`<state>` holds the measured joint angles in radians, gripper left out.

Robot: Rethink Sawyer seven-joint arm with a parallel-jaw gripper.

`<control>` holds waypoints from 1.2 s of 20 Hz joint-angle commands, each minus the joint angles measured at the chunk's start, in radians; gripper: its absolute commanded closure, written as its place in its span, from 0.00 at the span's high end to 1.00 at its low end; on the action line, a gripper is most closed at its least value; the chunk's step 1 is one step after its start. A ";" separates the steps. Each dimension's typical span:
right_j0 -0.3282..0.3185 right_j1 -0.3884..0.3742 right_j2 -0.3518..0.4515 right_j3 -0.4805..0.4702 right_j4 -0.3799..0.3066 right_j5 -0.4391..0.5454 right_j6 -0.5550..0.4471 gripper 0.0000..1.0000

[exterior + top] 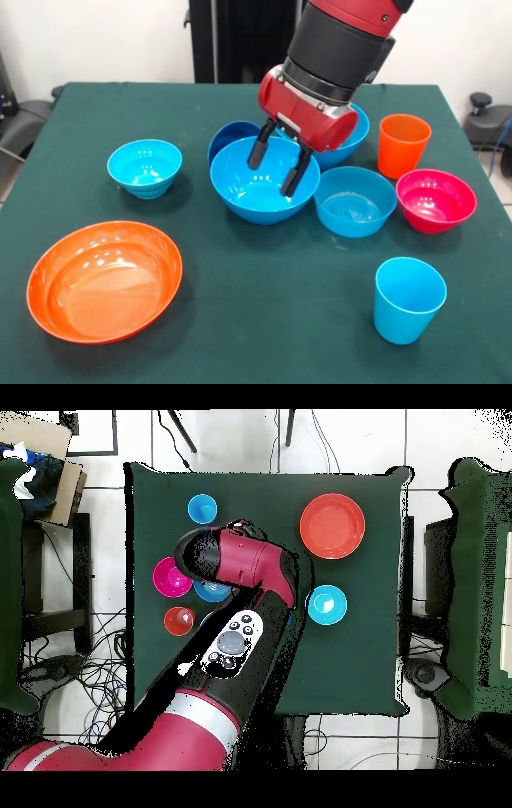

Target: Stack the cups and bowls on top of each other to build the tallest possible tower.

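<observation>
Front view shows the gripper (278,170) hanging above and in front of the big blue bowl (258,192) near the table's middle, its two black fingers spread and empty, tips higher than the bowl's rim. That bowl lies behind and below the pincer, so I judge the coming move is a short move back and down to pinch its wall.

Round as it is, the bowl has no long axis to line up. Neighbours crowd it: a dark blue bowl (230,138) touches behind-left, a second big blue bowl (352,138) sits behind-right under the arm, and a light blue bowl (355,200) lies just beside on the right.

Open table (264,320) runs toward the near edge, between the orange bowl (104,280) at the near-left corner and the blue cup (409,299) near-right. An orange cup (402,145) and red bowl (435,200) stand toward the right edge, a cyan bowl (145,166) toward the left.
</observation>
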<state>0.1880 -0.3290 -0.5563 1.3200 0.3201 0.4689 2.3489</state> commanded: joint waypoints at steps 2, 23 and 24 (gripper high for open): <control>-0.006 0.017 0.083 0.046 0.046 0.041 0.204 1.00; -0.064 0.163 0.103 -0.130 0.107 -0.050 0.145 1.00; -0.064 0.167 0.097 -0.141 0.107 -0.039 0.146 1.00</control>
<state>0.1624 -0.2634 -0.5659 1.2643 0.4103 0.4678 2.3492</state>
